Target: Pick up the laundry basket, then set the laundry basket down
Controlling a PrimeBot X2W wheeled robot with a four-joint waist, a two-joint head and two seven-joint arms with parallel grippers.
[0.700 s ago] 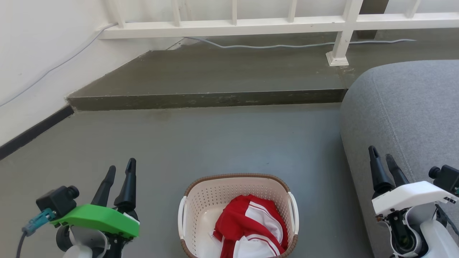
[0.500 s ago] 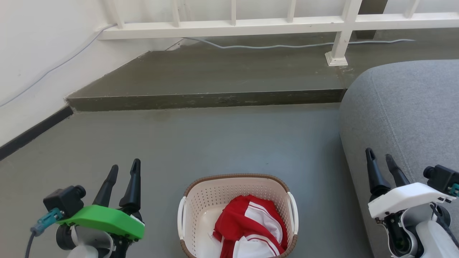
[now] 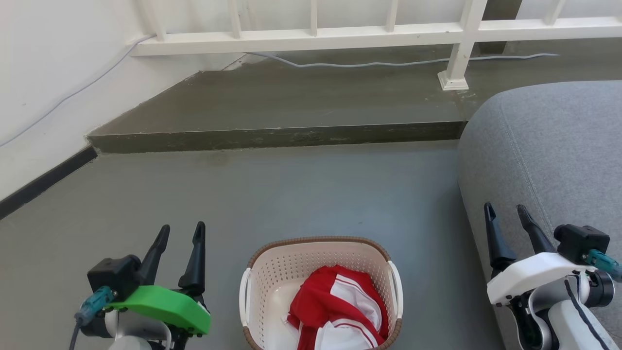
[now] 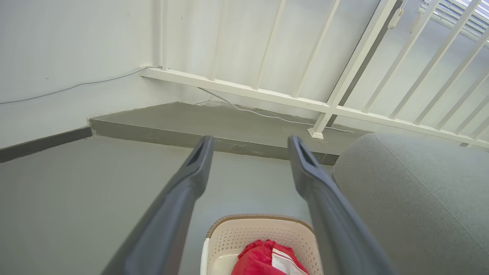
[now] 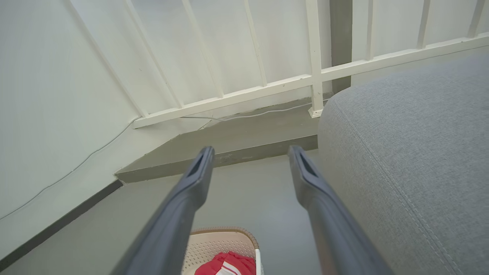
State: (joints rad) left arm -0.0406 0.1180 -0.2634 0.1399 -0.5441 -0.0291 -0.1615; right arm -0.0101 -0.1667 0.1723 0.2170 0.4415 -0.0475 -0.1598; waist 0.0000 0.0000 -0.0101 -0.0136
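Home living area: grey fabric sofa [image 3: 544, 146], white railing [image 3: 311, 36] on a raised concrete step [image 3: 277, 136], grey floor [image 3: 291, 194], laundry basket [image 3: 320, 257] holding red-and-white clothes [image 3: 335, 311].

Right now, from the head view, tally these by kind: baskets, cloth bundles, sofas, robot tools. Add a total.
laundry basket: 1
red-and-white cloth bundle, inside the basket: 1
grey sofa: 1
robot tools: 2, the left tool and the right tool, both open
Total: 5
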